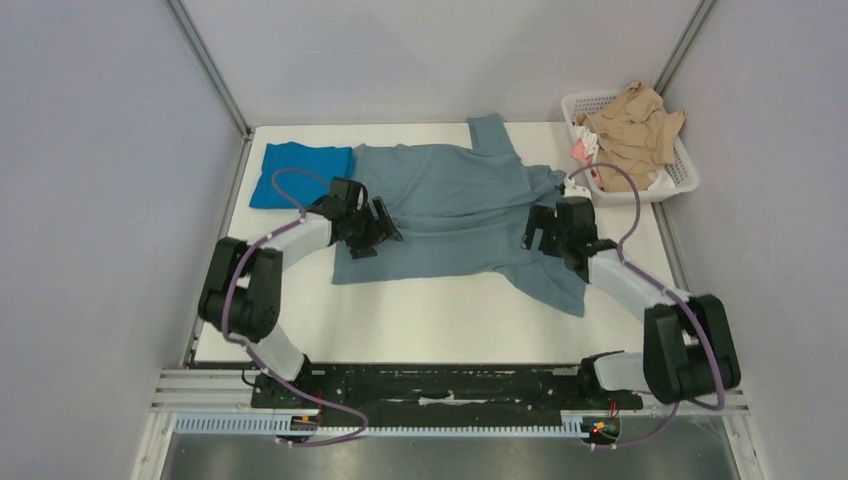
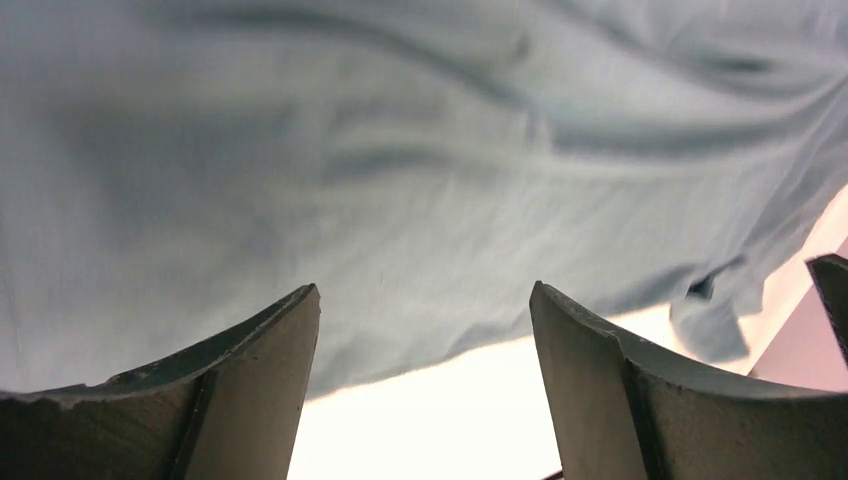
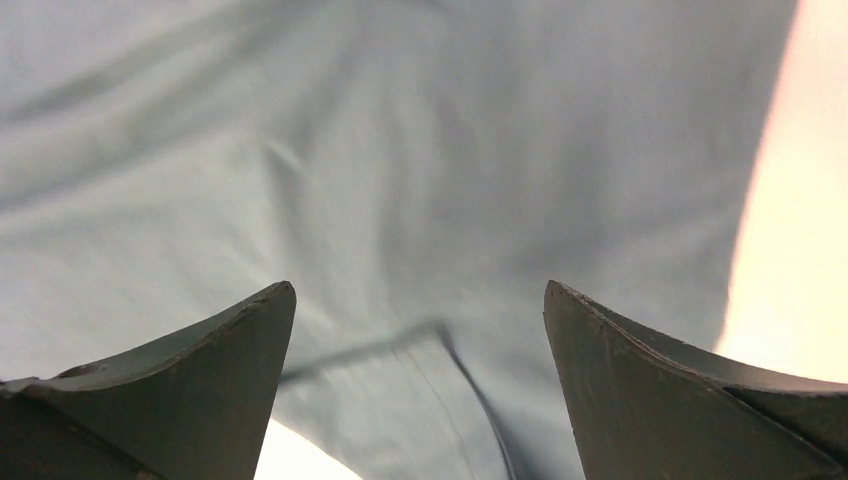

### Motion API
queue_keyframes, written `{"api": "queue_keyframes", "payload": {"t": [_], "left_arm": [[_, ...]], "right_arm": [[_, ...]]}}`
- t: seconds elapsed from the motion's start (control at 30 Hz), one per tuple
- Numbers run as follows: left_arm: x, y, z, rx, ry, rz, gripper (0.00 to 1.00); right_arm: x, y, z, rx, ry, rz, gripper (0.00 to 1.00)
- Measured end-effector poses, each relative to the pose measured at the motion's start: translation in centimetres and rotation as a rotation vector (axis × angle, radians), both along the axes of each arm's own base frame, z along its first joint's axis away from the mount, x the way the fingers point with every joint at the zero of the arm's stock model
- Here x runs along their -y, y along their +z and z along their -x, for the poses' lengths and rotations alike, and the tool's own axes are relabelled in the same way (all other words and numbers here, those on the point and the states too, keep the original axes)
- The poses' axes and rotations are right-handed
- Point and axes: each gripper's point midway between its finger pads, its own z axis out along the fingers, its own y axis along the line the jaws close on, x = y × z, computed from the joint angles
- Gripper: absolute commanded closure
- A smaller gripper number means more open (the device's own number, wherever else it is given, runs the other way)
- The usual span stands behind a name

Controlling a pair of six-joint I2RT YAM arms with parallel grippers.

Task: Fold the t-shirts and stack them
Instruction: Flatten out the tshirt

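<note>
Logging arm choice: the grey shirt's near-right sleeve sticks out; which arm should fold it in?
Right. The open right hand sits over the grey shirt beside that sleeve; the left hand is at the shirt's opposite edge.

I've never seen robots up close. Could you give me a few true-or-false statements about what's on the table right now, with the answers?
1. The left gripper and the right gripper are both open, over the grey-blue shirt. True.
2. The grey-blue shirt is folded into a neat square. False: it lies spread out and wrinkled, with its sleeves showing.
3. The bright blue shirt is in the basket. False: it lies on the table at the far left, and the basket holds beige cloth.
4. The basket sits at the table's far right corner. True.
</note>
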Motion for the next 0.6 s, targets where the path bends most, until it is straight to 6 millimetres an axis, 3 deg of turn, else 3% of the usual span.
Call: {"api": "queue_keyframes", "payload": {"t": [0.07, 0.2, 0.4, 0.6], "left_arm": [[-0.2, 0.5, 2.4, 0.01, -0.011, -0.003, 0.16], [-1.7, 0.4, 6.0, 0.026, 0.0, -0.025, 0.16], [-3.5, -0.2, 8.4, 0.039, 0.036, -0.072, 0.16], [-4.9, 0.3, 8.4, 0.071, 0.081, -0.127, 0.16]], "right_arm": [[0.8, -1.1, 2.9, -0.03, -0.011, 0.011, 0.02], [2.2, -5.1, 8.4, -0.164, -0.011, 0.055, 0.02], [0.1, -4.6, 9.4, -0.149, 0.093, -0.012, 0.02], [-3.7, -3.9, 11.7, -0.151, 0.278, 0.008, 0.02]]}}
